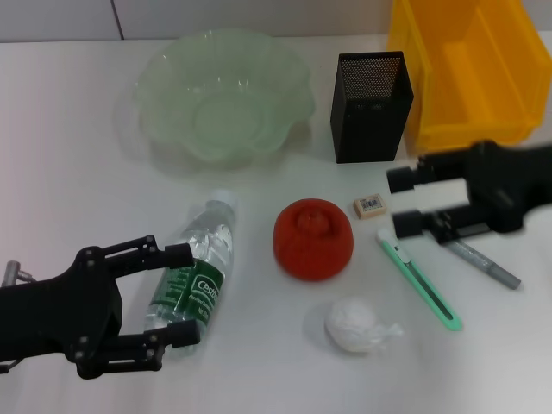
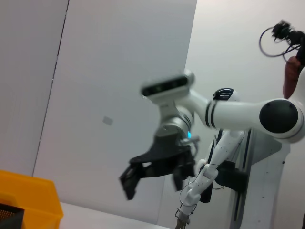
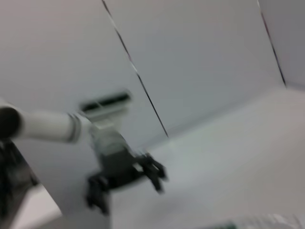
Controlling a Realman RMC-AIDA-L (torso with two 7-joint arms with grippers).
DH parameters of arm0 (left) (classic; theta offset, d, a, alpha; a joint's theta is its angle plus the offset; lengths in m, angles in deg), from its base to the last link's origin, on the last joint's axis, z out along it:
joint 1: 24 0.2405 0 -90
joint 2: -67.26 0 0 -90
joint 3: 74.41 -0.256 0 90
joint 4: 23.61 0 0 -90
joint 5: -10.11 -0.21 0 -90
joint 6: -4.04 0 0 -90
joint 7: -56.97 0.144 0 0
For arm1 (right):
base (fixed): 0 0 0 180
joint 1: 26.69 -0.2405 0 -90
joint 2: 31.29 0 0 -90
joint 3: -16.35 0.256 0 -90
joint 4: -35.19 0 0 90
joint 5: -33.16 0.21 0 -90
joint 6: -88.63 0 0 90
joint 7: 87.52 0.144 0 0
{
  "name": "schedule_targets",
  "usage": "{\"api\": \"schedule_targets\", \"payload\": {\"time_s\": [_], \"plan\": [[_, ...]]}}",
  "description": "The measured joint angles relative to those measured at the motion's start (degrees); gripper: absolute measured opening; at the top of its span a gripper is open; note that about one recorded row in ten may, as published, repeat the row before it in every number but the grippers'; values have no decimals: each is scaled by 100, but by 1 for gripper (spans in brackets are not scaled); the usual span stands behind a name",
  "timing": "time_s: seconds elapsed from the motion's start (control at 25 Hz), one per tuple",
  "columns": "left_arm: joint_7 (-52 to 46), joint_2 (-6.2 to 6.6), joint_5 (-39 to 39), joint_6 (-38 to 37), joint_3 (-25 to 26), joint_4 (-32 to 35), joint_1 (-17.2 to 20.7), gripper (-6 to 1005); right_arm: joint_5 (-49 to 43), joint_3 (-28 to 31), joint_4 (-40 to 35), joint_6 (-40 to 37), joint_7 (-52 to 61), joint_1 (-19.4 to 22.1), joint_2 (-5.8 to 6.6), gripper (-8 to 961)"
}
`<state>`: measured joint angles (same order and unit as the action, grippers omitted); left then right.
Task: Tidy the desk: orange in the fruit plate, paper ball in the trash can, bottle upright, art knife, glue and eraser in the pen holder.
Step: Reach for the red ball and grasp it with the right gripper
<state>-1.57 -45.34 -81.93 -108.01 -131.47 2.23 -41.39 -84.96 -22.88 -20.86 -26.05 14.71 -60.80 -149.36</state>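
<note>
Orange, paper ball and knife are lying unsorted; left pincer, spread apart, is hovering well above the fallen bottle; right pincer is hovering apart.

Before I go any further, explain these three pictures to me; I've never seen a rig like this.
This is a two-armed robot tidying a desk. The big picture looks down from its head; the other two come from cameras on its wrists and mostly show wall and the opposite arm.

On the table: a green fruit plate, a black mesh pen holder, a yellow bin, a bottle lying on its side, an orange, an eraser, a paper ball, a green art knife and a grey glue stick.

The left gripper has open jaws high above the bottle. The right gripper, also open, hangs over the art knife's end. Nothing is held yet.
</note>
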Motion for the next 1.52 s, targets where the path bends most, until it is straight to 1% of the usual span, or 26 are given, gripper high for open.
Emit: {"api": "schedule_targets", "payload": {"time_s": [0.08,0.12,0.16,0.2,0.28,0.32,0.36,0.48,0.52,0.56,0.68,0.72,0.76,0.88,0.92,1.4,1.52], "plan": [[-1,1,-13,18,42,0,-16,796,-340,-441,-456,277,784,-318,27,738],[-2,-4,-14,38,44,0,-36,796,-807,-902,-658,578,1362,-639,31,738],[-2,-4,-14,38,44,0,-36,796,-807,-902,-658,578,1362,-639,31,738],[-3,-7,-15,56,45,0,-47,796,-1038,-1122,-687,757,1597,-791,30,738],[-3,-15,-16,81,46,0,-68,796,-1575,-1638,-607,1156,2003,-1152,-22,737],[-4,-19,-16,93,47,0,-79,796,-2050,-2106,-461,1589,2302,-1447,-86,737],[-4,-22,-16,95,47,0,-83,796,-2050,-2106,-461,1589,2302,-1447,-86,737],[-1,-26,-16,99,47,0,-86,796,-2276,-2745,-148,2134,2571,-1716,-116,736],[16,-35,-16,126,47,0,-89,796,-2292,-3080,86,2450,2671,-1845,-121,735],[16,-35,-16,126,47,0,-89,796,-2292,-3080,86,2450,2671,-1845,-121,734],[29,-50,-17,158,47,0,-89,796,-2284,-3443,462,2948,2758,-2007,-136,732],[49,-79,-17,233,47,0,-94,796,-2246,-3581,694,3201,2766,-2089,-150,731],[50,-81,-17,245,47,-1,-97,796,-2246,-3581,694,3201,2766,-2089,-150,730],[51,-87,-16,280,47,-3,-115,796,-2080,-3834,1105,3580,2750,-2227,-164,727],[51,-87,-16,280,47,-3,-115,796,-1996,-3948,1264,3752,2736,-2280,-164,655],[56,-126,-16,398,47,-1,-160,797,-1886,-4029,1273,3789,2721,-2272,-173,425],[56,-129,-16,416,47,-2,-160,797,-1886,-4032,1272,3745,2719,-2289,-172,309]]}}
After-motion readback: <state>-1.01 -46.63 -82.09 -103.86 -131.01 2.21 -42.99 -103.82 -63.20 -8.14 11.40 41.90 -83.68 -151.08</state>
